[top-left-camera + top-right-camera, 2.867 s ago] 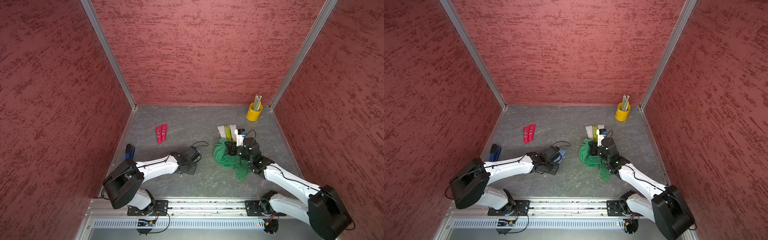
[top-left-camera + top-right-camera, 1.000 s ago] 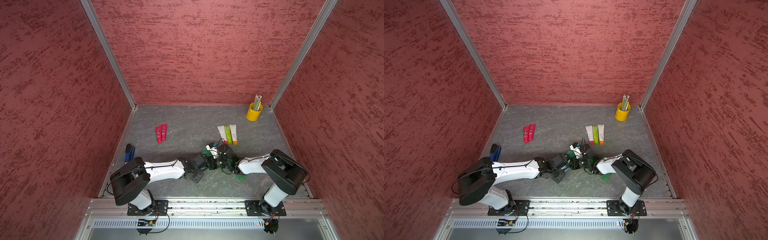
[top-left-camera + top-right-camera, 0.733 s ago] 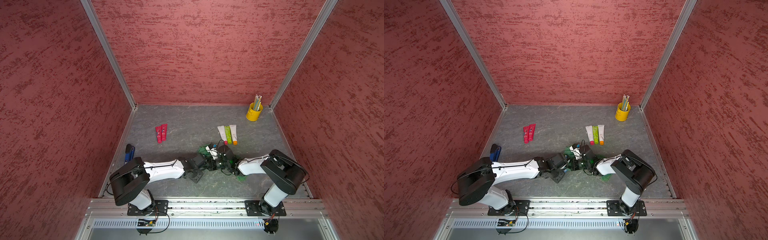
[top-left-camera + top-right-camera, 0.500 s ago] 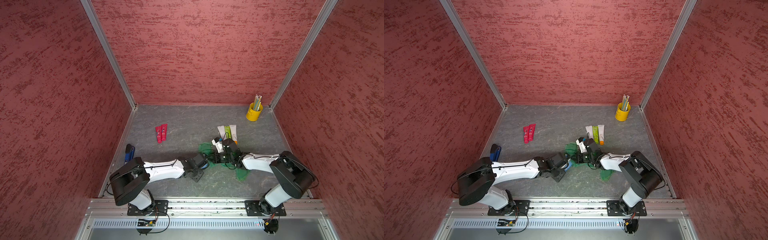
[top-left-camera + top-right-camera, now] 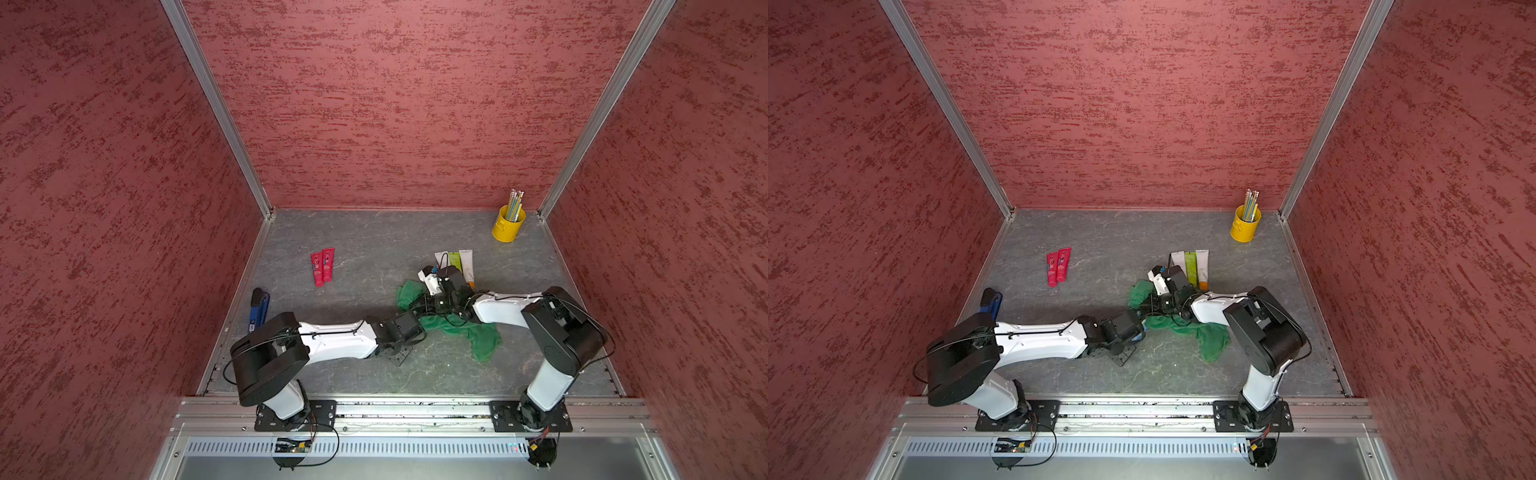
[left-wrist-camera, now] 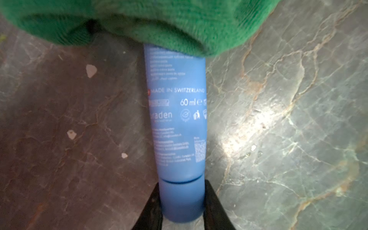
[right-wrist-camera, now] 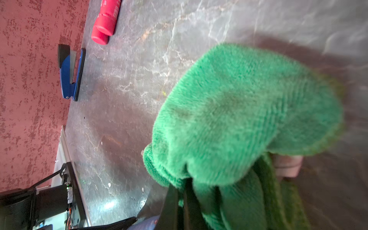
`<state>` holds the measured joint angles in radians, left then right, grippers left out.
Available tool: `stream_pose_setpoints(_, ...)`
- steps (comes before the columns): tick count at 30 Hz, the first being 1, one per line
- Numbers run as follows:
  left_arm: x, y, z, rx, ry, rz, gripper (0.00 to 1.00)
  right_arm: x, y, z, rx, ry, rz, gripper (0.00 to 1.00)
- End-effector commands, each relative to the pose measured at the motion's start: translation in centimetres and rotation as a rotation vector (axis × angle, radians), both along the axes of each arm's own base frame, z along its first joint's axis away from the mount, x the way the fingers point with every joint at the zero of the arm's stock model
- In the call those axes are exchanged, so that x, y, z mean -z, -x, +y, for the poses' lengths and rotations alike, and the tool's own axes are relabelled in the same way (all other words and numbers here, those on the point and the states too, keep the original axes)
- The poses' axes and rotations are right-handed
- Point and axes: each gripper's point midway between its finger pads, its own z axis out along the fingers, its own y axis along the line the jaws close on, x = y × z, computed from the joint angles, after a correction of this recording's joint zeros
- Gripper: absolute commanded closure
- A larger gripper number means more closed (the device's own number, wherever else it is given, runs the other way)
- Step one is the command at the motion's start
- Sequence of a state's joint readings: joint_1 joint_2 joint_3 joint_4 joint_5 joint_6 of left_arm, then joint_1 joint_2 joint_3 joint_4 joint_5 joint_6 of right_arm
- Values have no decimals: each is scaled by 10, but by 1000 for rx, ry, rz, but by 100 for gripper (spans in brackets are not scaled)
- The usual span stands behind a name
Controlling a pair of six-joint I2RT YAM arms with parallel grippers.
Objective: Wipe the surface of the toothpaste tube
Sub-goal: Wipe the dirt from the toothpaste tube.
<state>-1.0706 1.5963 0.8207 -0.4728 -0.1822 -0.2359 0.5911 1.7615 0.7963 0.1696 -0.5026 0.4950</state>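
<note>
- While open counter [image 5: 374, 241] lies behind in both top views, spare tubes [image 5: 456, 261] beside the right wrist risk scattering.
- Left wrist: left end effector [image 6: 182, 201] clamps toothpaste tube [image 6: 177, 119] by its cap, far end under green cloth [image 6: 139, 20]; hard rubbing could twist it.
- Right wrist: right end effector [image 7: 180, 199] pinched tight on cloth.

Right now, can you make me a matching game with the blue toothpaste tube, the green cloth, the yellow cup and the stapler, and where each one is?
1. blue toothpaste tube
2. green cloth
3. yellow cup
4. stapler

A. far corner, holding pencils
B. lying by a side wall
C. pinched in the right gripper
D. cap clamped in the left gripper

Pairs: 1-D, 2-C, 3-A, 4-B.
</note>
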Motion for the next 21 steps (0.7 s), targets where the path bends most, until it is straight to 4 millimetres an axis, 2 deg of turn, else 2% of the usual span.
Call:
stream_pose_setpoints(1,2,-3,-3,-4,-20,-11,82,7,21,13,-69,-31,43,100)
stream_pose_setpoints(5,1,-2,-2,-6,-35,-29,84,5,45,24,-133,-83,65,100)
stream_pose_setpoints(10,-7,-6,2,-21,-15,-72,87,1,60,25,-168,-127,84,100)
stream_pose_setpoints(16,-8,-7,7,-32,14,-66,88,-10,86,50,-288,-214,139,100)
stream_pose_setpoints(19,-6,-10,9,-48,2,-69,88,-15,92,48,-290,-247,145,100)
stream_pose_setpoints(21,-6,-10,9,-51,-3,-69,88,-7,87,39,-253,-202,131,100)
